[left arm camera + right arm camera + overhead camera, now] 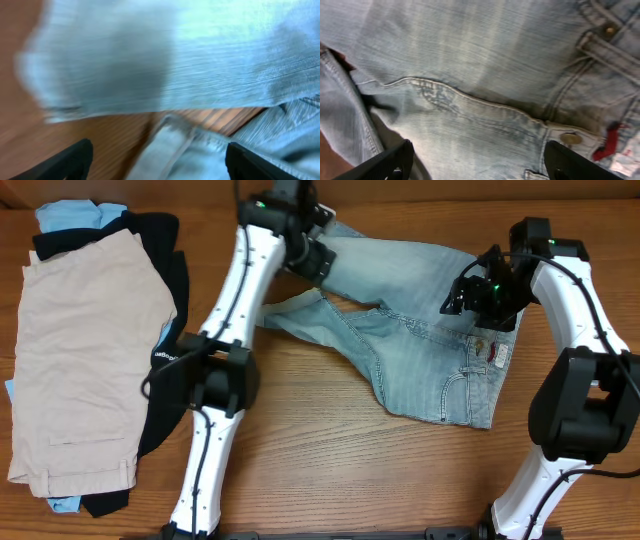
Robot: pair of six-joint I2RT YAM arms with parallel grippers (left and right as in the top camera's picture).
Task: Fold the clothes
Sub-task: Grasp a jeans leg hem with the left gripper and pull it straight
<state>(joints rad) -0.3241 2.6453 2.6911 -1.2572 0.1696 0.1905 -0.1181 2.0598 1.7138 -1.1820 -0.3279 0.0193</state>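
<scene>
Left gripper, right gripper both spread wide, apparently just above denim shorts.

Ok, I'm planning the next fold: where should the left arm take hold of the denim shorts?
Probably best to grip the denim shorts at the nearer leg's hem, coming from the left: it lies on the table with its edge free, pointing that way, while the waistband lies far right.
</scene>
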